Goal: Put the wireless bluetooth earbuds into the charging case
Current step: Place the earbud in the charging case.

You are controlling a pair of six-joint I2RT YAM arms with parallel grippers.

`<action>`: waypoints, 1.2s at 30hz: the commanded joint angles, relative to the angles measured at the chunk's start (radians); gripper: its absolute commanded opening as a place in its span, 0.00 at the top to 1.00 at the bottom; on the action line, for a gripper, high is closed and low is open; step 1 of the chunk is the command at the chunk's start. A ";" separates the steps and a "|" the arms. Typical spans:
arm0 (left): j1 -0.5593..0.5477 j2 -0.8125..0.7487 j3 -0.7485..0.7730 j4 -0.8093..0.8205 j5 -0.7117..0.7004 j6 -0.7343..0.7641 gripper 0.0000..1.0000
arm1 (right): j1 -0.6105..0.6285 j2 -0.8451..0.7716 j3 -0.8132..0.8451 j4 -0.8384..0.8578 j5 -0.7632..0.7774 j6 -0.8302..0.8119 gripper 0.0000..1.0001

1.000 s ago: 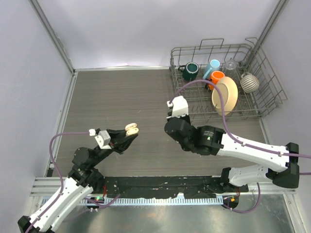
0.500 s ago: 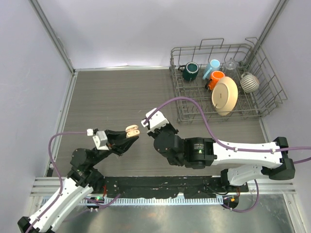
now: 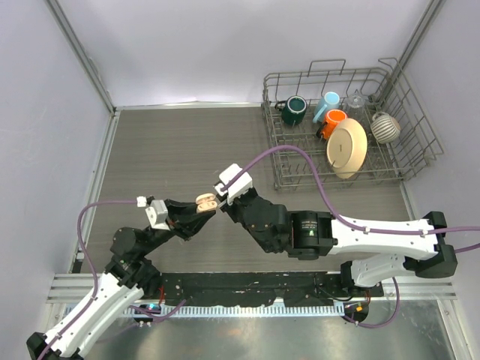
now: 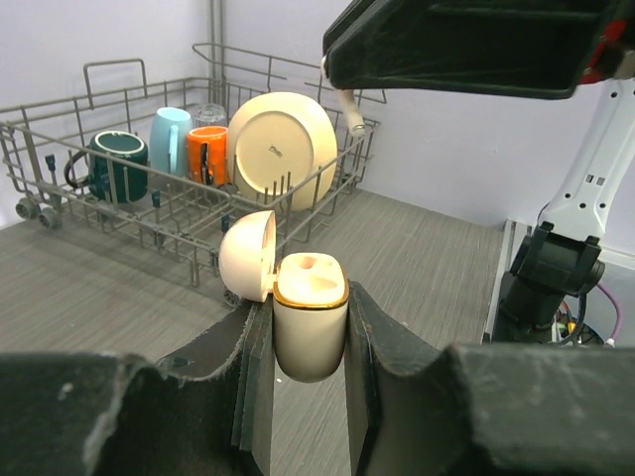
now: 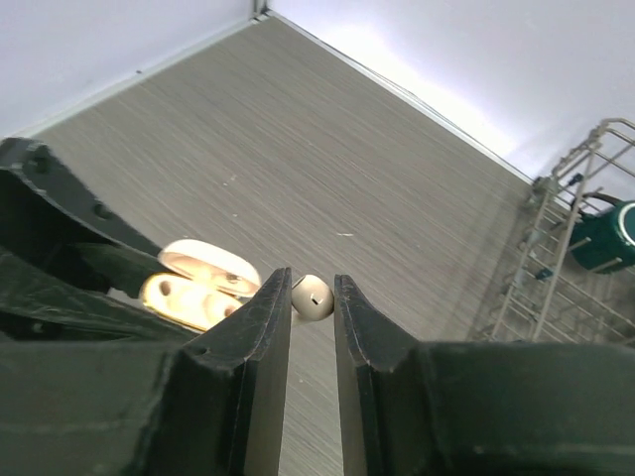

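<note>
So the right gripper [image 5: 312,290] has its two dark fingers pinched on a small white rounded plastic earbud [image 5: 314,297], grey wood-grain table [image 5: 298,129] behind it. Just left sits a cream rounded charging case [image 5: 189,296], lid flipped open, gold rim showing, with the left gripper's black fingers [image 5: 89,223] around it. Far right: a grey wire dish rack [image 5: 551,248] with a dark green mug [image 5: 607,238].
</note>
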 commanded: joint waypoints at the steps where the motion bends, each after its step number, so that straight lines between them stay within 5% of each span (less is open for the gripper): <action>1: -0.005 0.028 0.027 0.075 0.013 -0.022 1.00 | 0.021 -0.035 -0.015 0.104 -0.066 -0.025 0.99; 36: -0.003 -0.026 0.032 0.125 0.075 -0.056 1.00 | 0.074 0.071 -0.087 0.210 0.011 -0.157 0.99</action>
